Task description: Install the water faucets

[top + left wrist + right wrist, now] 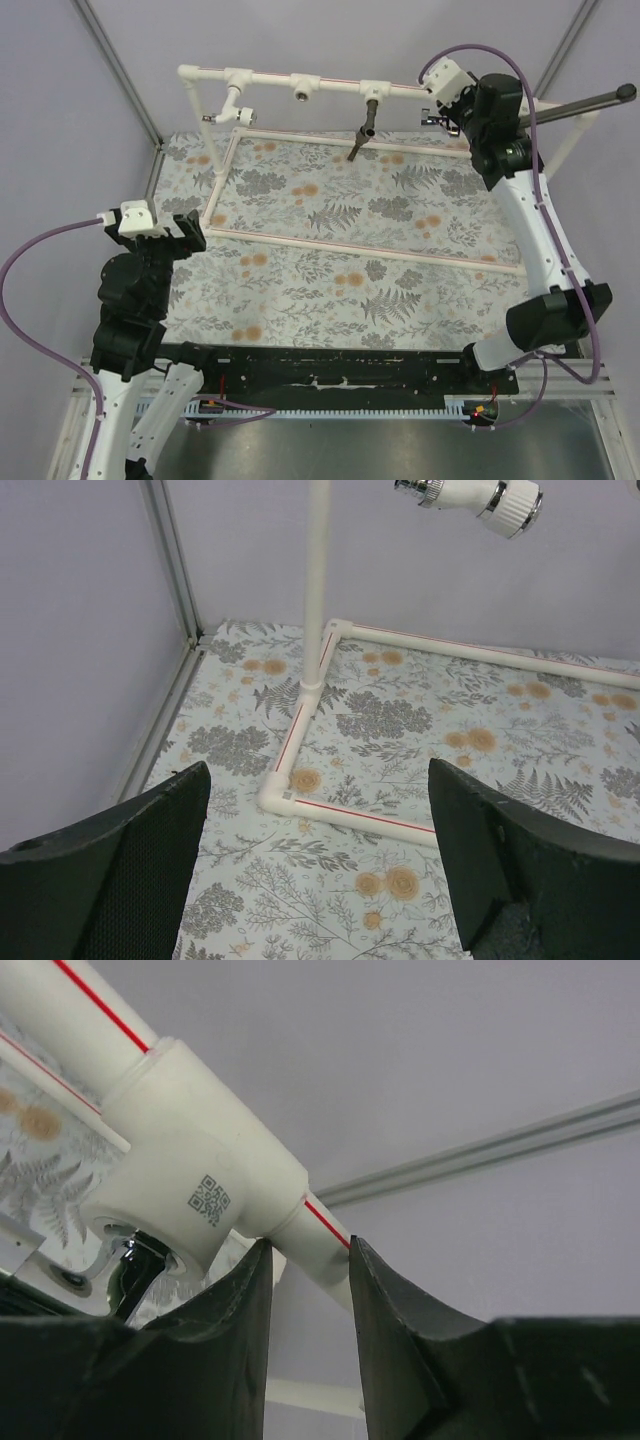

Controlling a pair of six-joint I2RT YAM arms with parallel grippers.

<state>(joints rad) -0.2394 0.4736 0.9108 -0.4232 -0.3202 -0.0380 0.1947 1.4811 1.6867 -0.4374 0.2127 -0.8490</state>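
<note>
top view: a white pipe frame (pixel 330 85) stands at the far side of the worktop (pixel 330 280). a white faucet (pixel 232 108) hangs from its left tee, and a dark faucet (pixel 364 128) hangs further right. between them one socket (pixel 300 93) looks unfilled. the right arm (pixel 500 120) is raised to the right-end tee (pixel 430 95), where another dark faucet (pixel 430 118) is glimpsed. the left arm (pixel 150 260) is parked near left, well apart from the frame.

left wrist view: the left fingers (pixel 130 870) are spread wide and nothing is held. the white faucet (pixel 490 500) is seen high above them.

right wrist view: the right fingers (pixel 230 1330) are almost together, with a narrow gap left. whether the pipe (pixel 325 1245) behind that gap is pinched cannot be told. a dark faucet (pixel 125 1255) sits in the mouth of the tee.

the step in hand is judged to be seating this faucet. the thread should be kept square to the socket and turned gently, so that cross-threading is avoided and the frame is not pushed over.
</note>
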